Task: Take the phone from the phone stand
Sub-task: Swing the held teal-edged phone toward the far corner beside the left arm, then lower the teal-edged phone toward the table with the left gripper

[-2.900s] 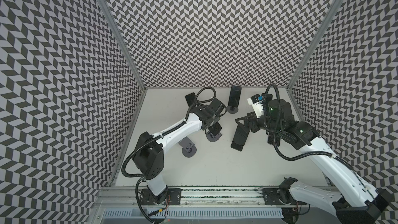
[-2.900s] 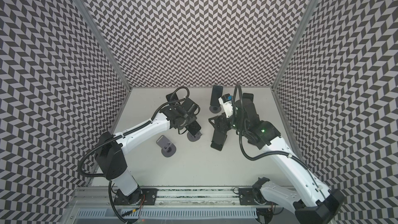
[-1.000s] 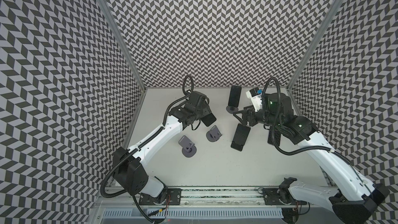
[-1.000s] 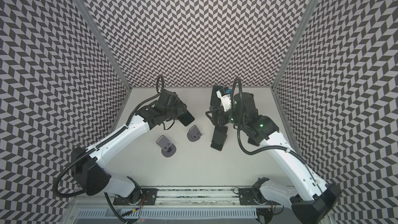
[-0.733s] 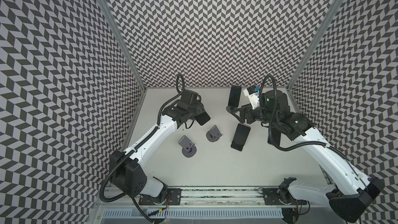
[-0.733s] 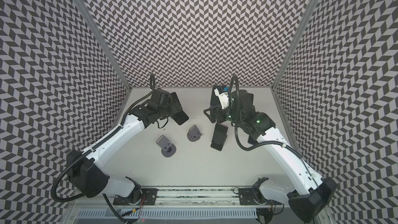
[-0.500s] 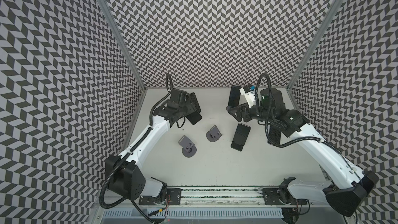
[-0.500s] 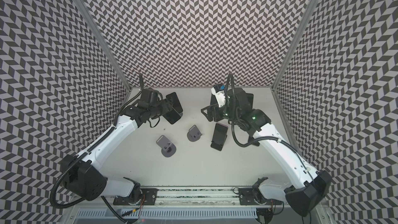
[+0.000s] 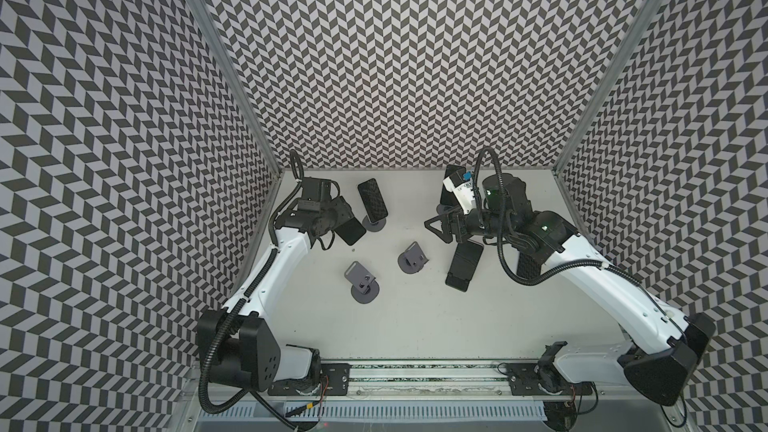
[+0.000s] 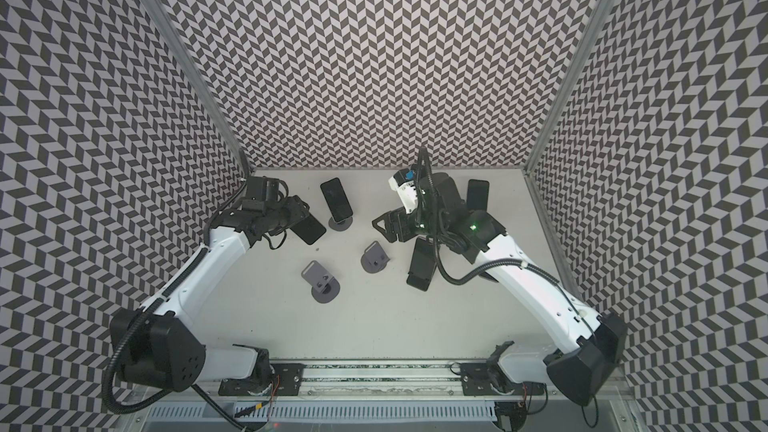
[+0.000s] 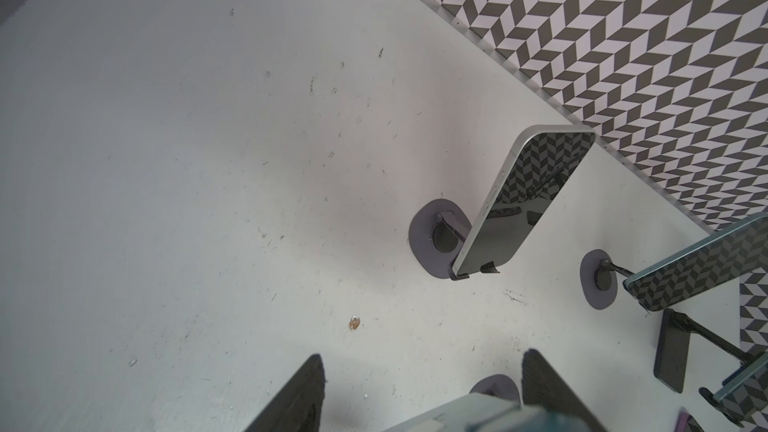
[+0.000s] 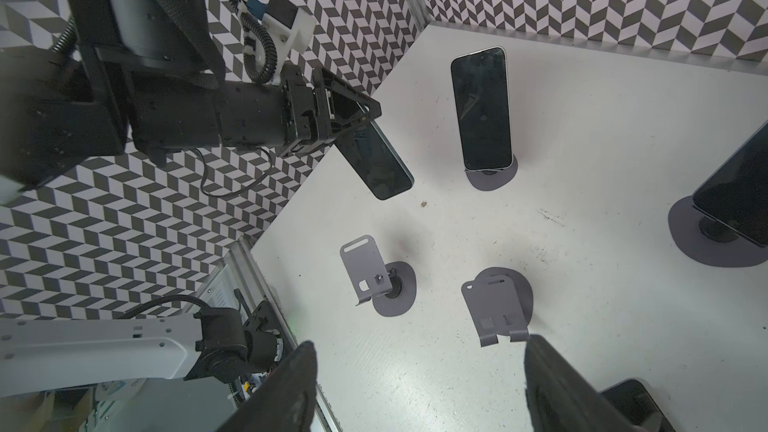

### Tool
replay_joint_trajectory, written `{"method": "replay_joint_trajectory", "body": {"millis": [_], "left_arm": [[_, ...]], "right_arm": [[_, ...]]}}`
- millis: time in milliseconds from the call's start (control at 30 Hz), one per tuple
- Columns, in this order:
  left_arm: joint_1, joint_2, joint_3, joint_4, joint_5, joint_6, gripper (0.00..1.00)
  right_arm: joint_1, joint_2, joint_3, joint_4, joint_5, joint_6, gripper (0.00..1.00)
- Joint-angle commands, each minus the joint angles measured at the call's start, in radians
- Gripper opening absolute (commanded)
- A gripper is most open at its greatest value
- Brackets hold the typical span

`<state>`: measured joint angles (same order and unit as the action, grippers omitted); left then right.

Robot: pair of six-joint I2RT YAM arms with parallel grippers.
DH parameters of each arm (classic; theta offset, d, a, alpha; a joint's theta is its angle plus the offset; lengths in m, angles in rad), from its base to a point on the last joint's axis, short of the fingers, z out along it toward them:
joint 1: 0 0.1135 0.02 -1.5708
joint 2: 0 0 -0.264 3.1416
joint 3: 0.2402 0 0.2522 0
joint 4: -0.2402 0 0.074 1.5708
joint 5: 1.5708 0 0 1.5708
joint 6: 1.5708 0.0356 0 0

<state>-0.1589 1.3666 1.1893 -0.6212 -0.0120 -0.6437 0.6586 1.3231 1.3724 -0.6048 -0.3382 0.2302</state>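
Observation:
My left gripper point(image 9: 338, 224) is shut on a dark phone point(image 9: 352, 231), held in the air near the back left corner; the right wrist view shows the phone point(image 12: 376, 160) slanting down from the jaws. The left wrist view shows only its edge point(image 11: 457, 413) between the fingers. The grey phone stand point(image 9: 413, 257) in the middle stands empty. My right gripper point(image 9: 434, 227) hovers open above the table, with nothing between its fingers point(image 12: 291, 388).
A second empty stand point(image 9: 363, 280) sits front left. A phone on a stand point(image 9: 372, 200) is right beside the held phone. Another phone on a stand point(image 10: 477, 197) is at the back right. A phone point(image 9: 464, 263) rests propped on a dark stand under the right arm.
My left gripper has carried the phone leftward toward the left wall, away from the middle stand. My right gripper has shifted a little to the left, off the propped phone.

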Motion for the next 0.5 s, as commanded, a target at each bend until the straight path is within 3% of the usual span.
{"method": "replay_joint_trajectory", "body": {"millis": [0,467], "left_arm": [[0.02,0.008,0.01,0.043,0.025,0.027,0.65],[0.053,0.164,0.059,0.033,0.012,0.088,0.65]], "right_arm": [[0.012,-0.002,0.024,0.045,-0.014,0.008,0.76],[0.018,-0.058,-0.039,0.073,-0.042,0.007,0.76]]}}
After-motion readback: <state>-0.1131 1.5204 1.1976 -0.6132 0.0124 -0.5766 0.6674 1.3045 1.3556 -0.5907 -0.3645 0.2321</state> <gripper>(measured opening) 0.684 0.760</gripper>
